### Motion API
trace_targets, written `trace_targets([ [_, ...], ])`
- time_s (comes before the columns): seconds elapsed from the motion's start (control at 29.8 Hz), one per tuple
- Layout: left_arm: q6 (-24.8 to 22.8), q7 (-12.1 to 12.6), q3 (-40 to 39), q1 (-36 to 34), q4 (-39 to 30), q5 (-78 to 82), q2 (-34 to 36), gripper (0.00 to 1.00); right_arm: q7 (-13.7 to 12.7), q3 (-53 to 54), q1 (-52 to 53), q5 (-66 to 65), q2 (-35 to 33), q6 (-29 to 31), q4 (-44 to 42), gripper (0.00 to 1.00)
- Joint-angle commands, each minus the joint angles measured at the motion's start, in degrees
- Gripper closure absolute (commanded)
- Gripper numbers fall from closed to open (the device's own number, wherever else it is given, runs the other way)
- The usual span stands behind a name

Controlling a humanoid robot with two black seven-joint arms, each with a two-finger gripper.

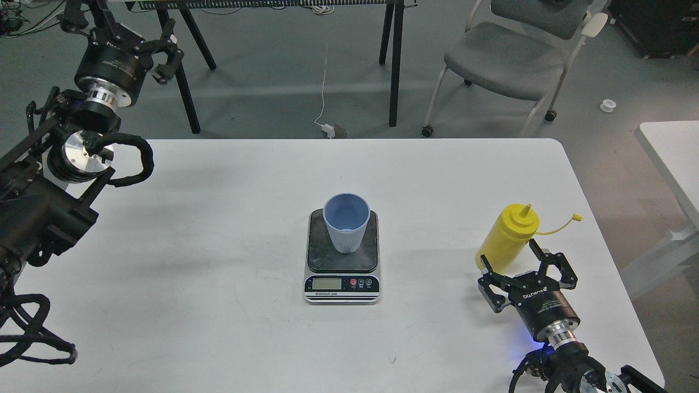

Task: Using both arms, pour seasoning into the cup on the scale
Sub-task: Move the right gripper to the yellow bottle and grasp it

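A light blue ribbed cup [346, 222] stands upright on the dark platform of a small digital scale [342, 283] at the table's middle. A yellow squeeze bottle [508, 233] with a pointed nozzle and a tethered cap hanging to the right stands upright at the right side of the table. My right gripper [510, 263] is open just in front of the bottle's base, its fingers at either side of the bottle's lower part, not closed on it. My left gripper [164, 52] is open and empty, raised beyond the table's far left corner.
The white table [218, 245] has its right edge close to the bottle. A grey chair [508, 60] and black trestle legs [394, 60] stand behind the table. Another white table [674, 158] is at the far right.
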Motion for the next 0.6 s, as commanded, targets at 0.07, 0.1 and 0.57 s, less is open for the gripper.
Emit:
trace_targets([
  [0.07, -0.1, -0.1, 0.2, 0.2, 0.0, 0.1, 0.1, 0.01, 0.2, 0.0, 4.5, -0.1, 0.5, 0.0, -4.1, 0.08],
  [0.1, 0.0, -0.1, 0.2, 0.3, 0.0, 0.1, 0.0, 0.01, 0.2, 0.1, 5.2, -0.1, 0.6, 0.0, -4.5, 0.1],
  [0.57, 0.3, -0.5, 0.2, 1.1, -0.4, 0.2, 0.2, 0.01, 0.3, 2.7, 11.4, -1.2, 4.3, 0.0, -9.1, 0.54],
])
